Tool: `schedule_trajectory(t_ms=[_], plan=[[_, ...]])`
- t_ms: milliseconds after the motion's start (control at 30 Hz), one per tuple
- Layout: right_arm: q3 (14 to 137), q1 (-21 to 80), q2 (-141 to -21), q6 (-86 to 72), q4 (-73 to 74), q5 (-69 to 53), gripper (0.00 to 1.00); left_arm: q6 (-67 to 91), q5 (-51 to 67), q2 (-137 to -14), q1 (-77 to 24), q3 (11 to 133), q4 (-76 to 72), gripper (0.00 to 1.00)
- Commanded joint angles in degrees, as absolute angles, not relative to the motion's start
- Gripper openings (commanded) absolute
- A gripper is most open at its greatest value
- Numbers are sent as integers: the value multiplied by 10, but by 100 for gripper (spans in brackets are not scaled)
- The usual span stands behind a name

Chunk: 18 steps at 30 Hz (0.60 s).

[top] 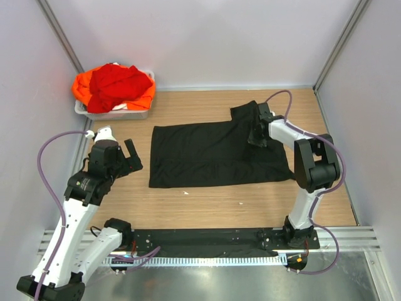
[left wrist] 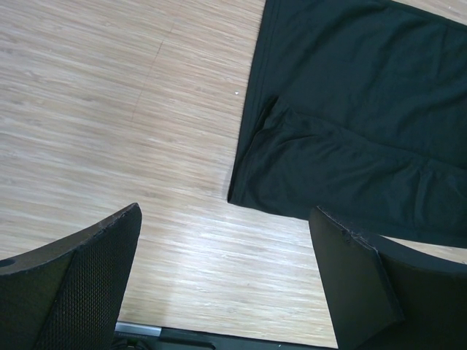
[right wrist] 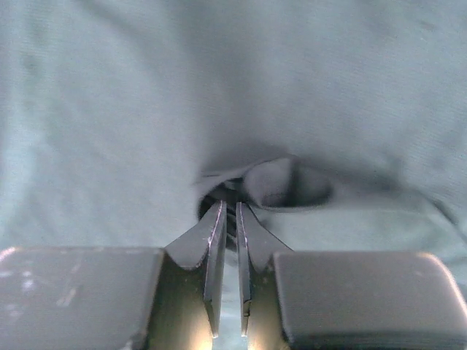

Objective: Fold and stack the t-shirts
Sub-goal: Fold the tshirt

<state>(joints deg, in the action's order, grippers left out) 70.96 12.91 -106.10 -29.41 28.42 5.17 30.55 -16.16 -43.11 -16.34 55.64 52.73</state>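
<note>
Your black t-shirt (top: pixel 213 153) lay flat mid-table (top: pixel 207 200), its long axis running 9 to 3 o'clock, with one sleeve jutting toward 12 at the right end. Your right gripper (right wrist: pixel 228 211) was pinched closed on a pucker of that cloth near the 3 o'clock end. Your left gripper (left wrist: pixel 225 219) hung spread wide above bare wood, off the shirt's 9 o'clock edge. The red t-shirt (top: pixel 116 81) and orange t-shirt (top: pixel 80 88) sat heaped in the tub (top: pixel 116 114) at 10 o'clock.

White arms (top: pixel 74 216), black joints (top: pixel 318 164) — purple cables (top: pixel 41 164), black-fingered left hand (top: pixel 133 158).
</note>
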Motion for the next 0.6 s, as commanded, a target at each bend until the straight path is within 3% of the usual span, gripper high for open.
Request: schedule_trajectory(t_ms=[0, 200, 300, 333, 433, 567], plan=[[760, 156, -1082, -308, 289, 66, 17, 295, -172, -425, -157, 554, 517, 97], [825, 165, -1128, -287, 262, -15, 22, 295, -173, -425, -157, 555, 518, 97], [860, 164, -1132, -258, 283, -3, 41, 295, -173, -424, -157, 555, 517, 97], [871, 164, -1128, -252, 287, 24, 57, 295, -173, -425, -157, 554, 518, 97], [881, 164, -1110, -229, 308, 77, 72, 296, -173, -423, -157, 553, 517, 97], [875, 163, -1086, -211, 328, 121, 73, 296, -173, -423, -157, 554, 517, 97]])
